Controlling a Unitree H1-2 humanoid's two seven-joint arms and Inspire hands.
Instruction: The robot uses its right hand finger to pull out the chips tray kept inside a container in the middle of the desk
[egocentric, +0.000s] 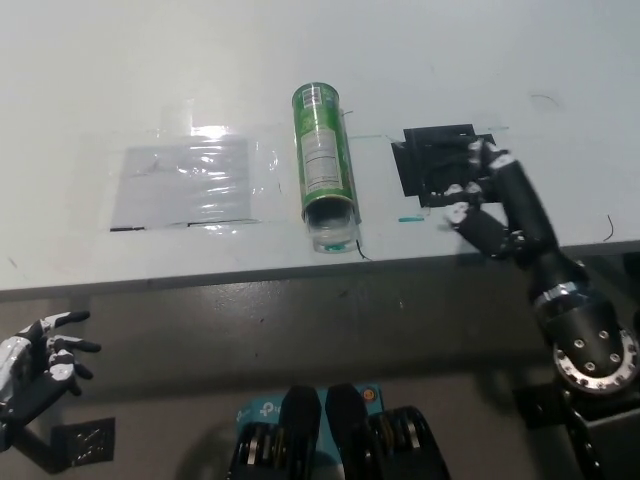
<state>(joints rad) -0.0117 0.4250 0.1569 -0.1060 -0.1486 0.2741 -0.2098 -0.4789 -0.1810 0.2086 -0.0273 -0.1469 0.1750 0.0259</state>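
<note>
A green chips container (323, 155) lies on its side in the middle of the white desk (400, 60), its open end facing the near edge. The clear tray (331, 234) sticks out a little from that open end. My black right hand (487, 205) hovers over the desk to the right of the container, above the near part of a black taped square (432, 158), fingers spread and holding nothing. A clear gap separates it from the container. My white left hand (38, 362) rests below the desk edge at the lower left, fingers apart.
A clear plastic sheet (185, 180) is taped flat to the left of the container. A small green mark (408, 218) lies between container and right hand. The desk's near edge (250, 272) runs just below the tray.
</note>
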